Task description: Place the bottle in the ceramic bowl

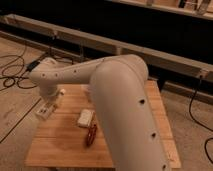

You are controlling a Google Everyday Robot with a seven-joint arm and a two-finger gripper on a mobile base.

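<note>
My gripper (46,109) hangs from the wrist at the left edge of the wooden table (65,145), raised well above the tabletop. A small whitish piece (62,92) shows right beside the wrist; I cannot tell whether it is the bottle's cap. The rest of the bottle is hidden or merged with the pale gripper. The dark ceramic bowl is hidden behind my big upper arm link (125,110).
A small cream rectangular block (85,118) lies mid-table and a reddish-brown object (91,134) lies just in front of it. Cables (12,75) run on the floor at the left. A long rail (100,42) crosses behind the table.
</note>
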